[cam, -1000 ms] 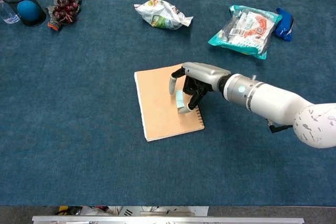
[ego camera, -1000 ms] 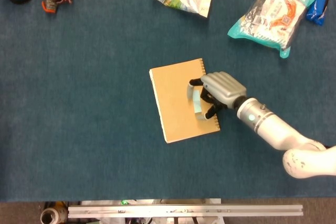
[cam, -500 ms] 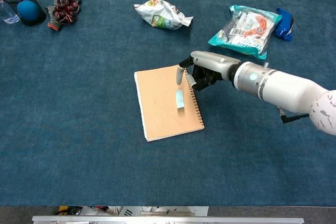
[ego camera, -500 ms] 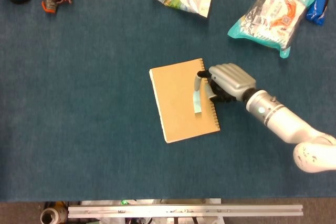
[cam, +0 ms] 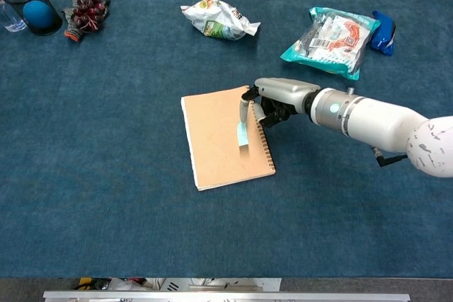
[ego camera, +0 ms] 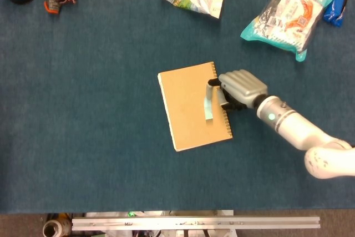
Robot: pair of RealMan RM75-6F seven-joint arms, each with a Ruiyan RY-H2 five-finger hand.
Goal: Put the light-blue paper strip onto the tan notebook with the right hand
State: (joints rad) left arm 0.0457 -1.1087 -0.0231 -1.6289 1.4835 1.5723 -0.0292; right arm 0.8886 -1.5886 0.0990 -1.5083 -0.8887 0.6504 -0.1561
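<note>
Release step, I judge: strip [cam: 243, 134] lies on notebook [cam: 216, 139] at frame centre; right hand [cam: 277, 98], fingers curled, holds nothing and should lift clear.

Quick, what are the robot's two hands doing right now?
Right hand: a finger on the paper strip atop the notebook; whether it holds it cannot be told.
Left hand: not in view.
</note>
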